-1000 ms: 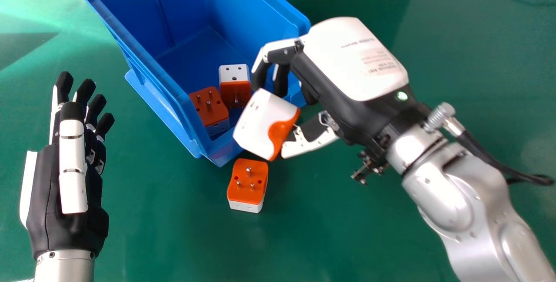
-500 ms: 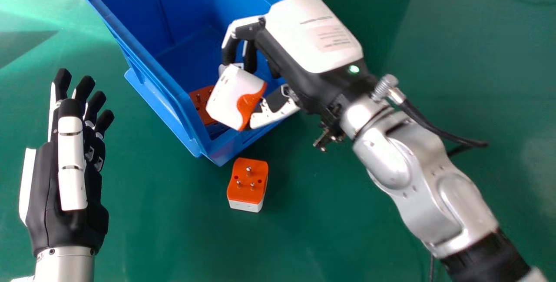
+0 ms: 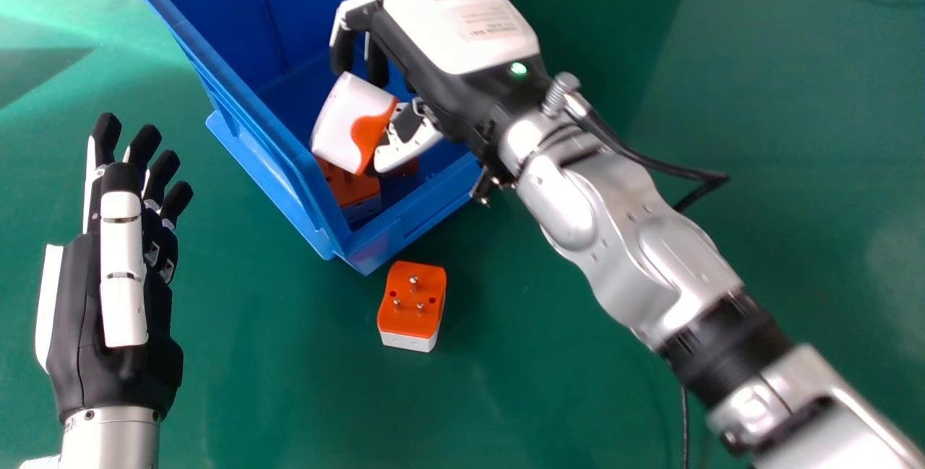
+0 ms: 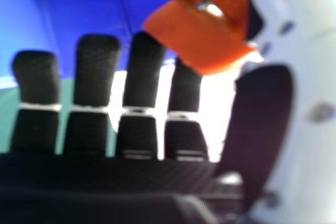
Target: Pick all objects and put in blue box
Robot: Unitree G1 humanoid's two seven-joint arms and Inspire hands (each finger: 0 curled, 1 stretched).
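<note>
Beneath the right hand (image 3: 459, 24), the blue box (image 3: 426, 201) is standing on the desk (image 3: 289, 382), and a boxed adapter (image 3: 354, 191) is lying inside. The right hand is pinching the held adapter (image 3: 347, 115) between thumb and fingers, over the box interior. Placement is apparently proceeding; the next move is calling for lowering, then releasing. Nearer the robot than this hand, a loose adapter (image 3: 412, 299) is awaiting pickup. The left hand (image 3: 121, 267) is idling, fingers extended, at the head view's left.
</note>
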